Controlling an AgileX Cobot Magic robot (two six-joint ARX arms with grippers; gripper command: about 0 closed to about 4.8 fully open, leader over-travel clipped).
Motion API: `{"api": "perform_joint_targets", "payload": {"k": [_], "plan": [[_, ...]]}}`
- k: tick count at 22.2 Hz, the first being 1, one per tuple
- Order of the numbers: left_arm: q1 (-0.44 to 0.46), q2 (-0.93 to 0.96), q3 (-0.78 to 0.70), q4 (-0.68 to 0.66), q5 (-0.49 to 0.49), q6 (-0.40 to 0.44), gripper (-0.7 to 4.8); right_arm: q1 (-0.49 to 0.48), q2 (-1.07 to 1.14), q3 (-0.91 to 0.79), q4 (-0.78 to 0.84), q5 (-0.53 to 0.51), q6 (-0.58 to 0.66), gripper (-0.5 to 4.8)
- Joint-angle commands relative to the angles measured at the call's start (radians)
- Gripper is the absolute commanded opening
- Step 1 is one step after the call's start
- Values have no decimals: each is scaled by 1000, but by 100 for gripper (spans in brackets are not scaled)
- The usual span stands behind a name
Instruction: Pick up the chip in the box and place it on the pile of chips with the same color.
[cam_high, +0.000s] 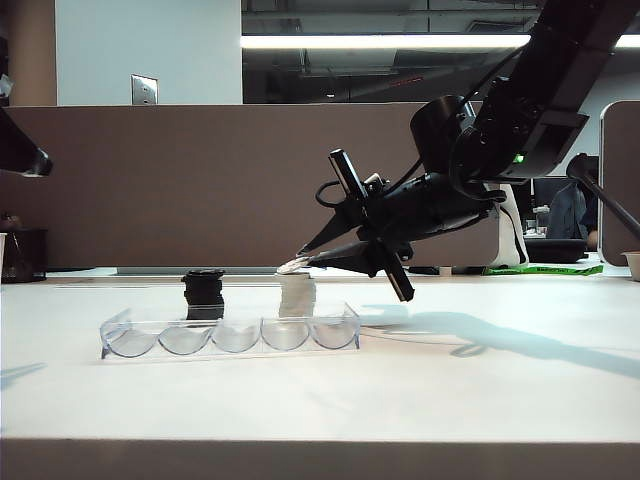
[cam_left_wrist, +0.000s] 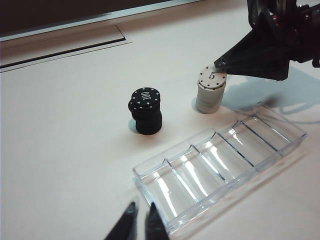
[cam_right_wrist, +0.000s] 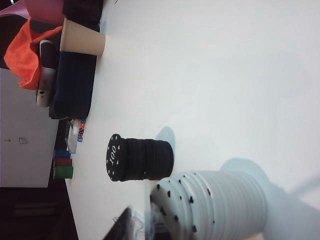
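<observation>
The white chip (cam_high: 293, 267) marked "5" (cam_left_wrist: 212, 77) lies slightly tilted on top of the white pile of chips (cam_high: 297, 297) (cam_left_wrist: 210, 97), just behind the clear box (cam_high: 230, 335) (cam_left_wrist: 220, 160), whose slots look empty. My right gripper (cam_high: 302, 258) (cam_left_wrist: 219, 64) reaches in from the right with its tips at the chip's edge. In the right wrist view the chip (cam_right_wrist: 167, 210) sits on the pile (cam_right_wrist: 230, 205), and one dark finger (cam_right_wrist: 124, 222) stands off it with table showing between; the jaws are open. My left gripper (cam_left_wrist: 141, 206) hovers shut near the box's end, holding nothing.
A black chip stack (cam_high: 204, 295) (cam_left_wrist: 146, 111) (cam_right_wrist: 142, 159) marked "100" stands beside the white pile. A paper cup (cam_right_wrist: 82, 37), orange cloth (cam_right_wrist: 22, 55) and dark items sit at the far table edge. A brown partition (cam_high: 200, 180) runs behind the table.
</observation>
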Motion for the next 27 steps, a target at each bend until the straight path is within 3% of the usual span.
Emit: {"api": "perform_joint_targets", "payload": {"k": [1,12,16,17,18,21,24,27], "plan": [[0,-2,3,13,4,-3,30,-1,-3,4,25,2,-8,56],[0,-2,3,13,4,-3,30,-40,-3,4,62,11,-28,55],[0,-2,3,13,4,-2,30,-71,-4,4,98,-60,-27,52],[0,-2,3,13,4,-2,30,-73,-4,4,116,-71,-27,42],[0,-2,3,14,2,-2,29,-79,-4,4,153,-90,-41,-12],[0,-2,3,14,-1,0,26,-87,-8,4,203,-79,-133,-9],[0,-2,3,17,-69,0,19,-98,-39,4,157,42,-313,-9],[0,-2,4,32,-101,2,-6,-118,-114,4,6,274,-574,-9]]}}
